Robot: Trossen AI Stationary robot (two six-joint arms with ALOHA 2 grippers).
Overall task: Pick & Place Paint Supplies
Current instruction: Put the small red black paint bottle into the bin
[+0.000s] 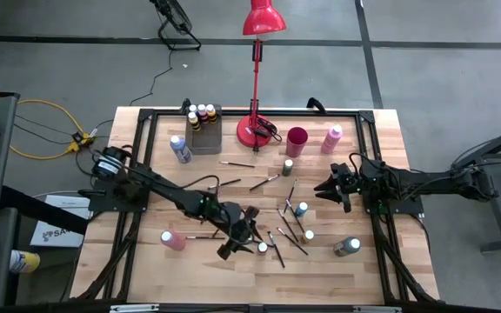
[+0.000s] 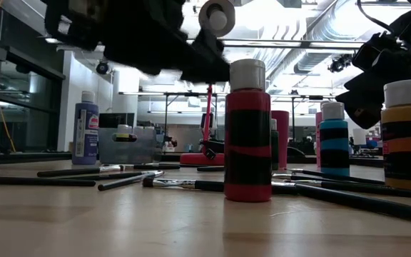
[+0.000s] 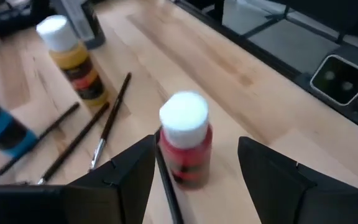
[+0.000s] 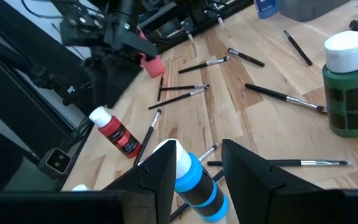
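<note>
A red paint bottle (image 3: 185,155) with a white cap stands upright on the table. My left gripper (image 3: 196,142) is open just above it, one finger on either side, touching nothing. In the high view the left gripper (image 1: 240,240) is near the table's middle, beside the red bottle (image 1: 263,248). My right gripper (image 4: 199,148) is open and hovers to the right of an upright blue bottle (image 4: 194,183), clear of it; the right gripper (image 1: 329,189) is right of centre. Thin dark brushes (image 1: 278,245) lie scattered flat between the arms.
A yellow bottle (image 3: 73,62) and a green bottle (image 4: 347,87) stand nearby. A pink bottle (image 1: 172,241) stands near the left arm. At the far edge are the grey bin (image 1: 205,130) holding bottles, a dark red cup (image 1: 297,141), a pink bottle (image 1: 331,139) and a red lamp (image 1: 257,129).
</note>
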